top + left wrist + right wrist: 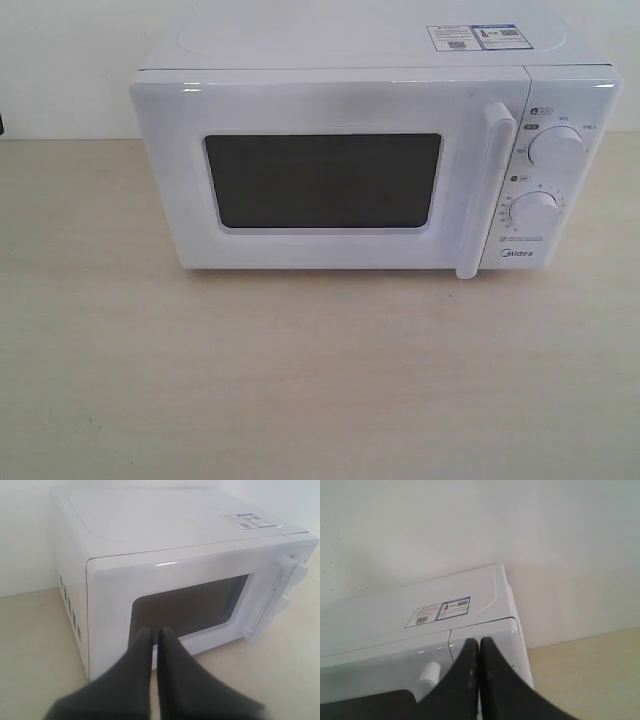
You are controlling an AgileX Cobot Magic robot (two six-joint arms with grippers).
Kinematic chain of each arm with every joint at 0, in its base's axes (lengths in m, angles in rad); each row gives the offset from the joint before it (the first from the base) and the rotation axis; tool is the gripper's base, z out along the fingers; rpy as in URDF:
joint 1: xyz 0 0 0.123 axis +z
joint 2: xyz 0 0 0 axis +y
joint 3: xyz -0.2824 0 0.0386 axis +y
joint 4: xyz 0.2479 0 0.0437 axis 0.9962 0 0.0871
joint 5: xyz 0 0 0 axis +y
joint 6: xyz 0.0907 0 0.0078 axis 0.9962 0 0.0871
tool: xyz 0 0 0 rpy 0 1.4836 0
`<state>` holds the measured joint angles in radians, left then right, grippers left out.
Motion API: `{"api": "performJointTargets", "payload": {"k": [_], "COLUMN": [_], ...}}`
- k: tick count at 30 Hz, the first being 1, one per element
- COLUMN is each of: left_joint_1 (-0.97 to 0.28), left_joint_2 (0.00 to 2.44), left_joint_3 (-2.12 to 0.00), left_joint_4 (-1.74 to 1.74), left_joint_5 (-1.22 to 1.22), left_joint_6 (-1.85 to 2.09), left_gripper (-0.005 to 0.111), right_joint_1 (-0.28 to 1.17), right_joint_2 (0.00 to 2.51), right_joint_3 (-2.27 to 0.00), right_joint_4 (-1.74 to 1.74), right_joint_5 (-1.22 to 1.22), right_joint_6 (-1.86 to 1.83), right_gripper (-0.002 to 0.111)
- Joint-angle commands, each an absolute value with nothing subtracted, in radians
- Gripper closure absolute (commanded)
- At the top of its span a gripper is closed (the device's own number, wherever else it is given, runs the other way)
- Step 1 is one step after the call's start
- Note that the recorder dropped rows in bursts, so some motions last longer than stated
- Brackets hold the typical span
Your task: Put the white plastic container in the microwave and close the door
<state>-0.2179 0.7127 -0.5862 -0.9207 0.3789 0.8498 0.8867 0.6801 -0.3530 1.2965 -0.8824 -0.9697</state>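
The white microwave [375, 95] stands on the table with its door [330, 180] shut flat against the body; the tall handle [487, 190] is beside the two dials [556, 148]. The white plastic container shows in no view. Neither gripper appears in the exterior view. In the left wrist view my left gripper [155, 631] is shut and empty, hanging in front of the door's dark window [192, 605]. In the right wrist view my right gripper [479, 641] is shut and empty, in front of the microwave's control panel, near the handle's top [428, 676].
A pale wooden table [300, 380] stretches in front of the microwave. A white wall [470, 525] rises behind it. Stickers [475, 37] lie on the microwave's top.
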Motion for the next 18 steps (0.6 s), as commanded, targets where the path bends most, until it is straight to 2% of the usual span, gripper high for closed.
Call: {"api": "performJointTargets", "payload": {"k": [1, 7, 11, 18], "left_joint_1": [-0.221, -0.221, -0.221, -0.221], "left_joint_2": [0.706, 0.706, 0.706, 0.706], "left_joint_3": [-0.582, -0.582, -0.582, -0.582], "left_joint_4": [-0.924, -0.924, -0.924, -0.924], "left_joint_5": [0.366, 0.366, 0.364, 0.364], "left_joint_6": [0.842, 0.842, 0.842, 0.842], "left_gripper": [0.102, 0.102, 0.102, 0.102], "right_joint_1": [0.672, 0.389, 0.246, 0.206], "right_joint_2": [0.532, 0.354, 0.272, 0.242], "right_joint_3": [-0.349, -0.349, -0.349, -0.349], "right_joint_4": [1.293, 1.295, 1.295, 1.291], "right_joint_5": [-0.613, -0.314, -0.207, -0.114], "right_joint_6": [-1.157, -1.288, -1.295, -1.345], "right_gripper": [0.109, 0.109, 0.109, 0.109]}}
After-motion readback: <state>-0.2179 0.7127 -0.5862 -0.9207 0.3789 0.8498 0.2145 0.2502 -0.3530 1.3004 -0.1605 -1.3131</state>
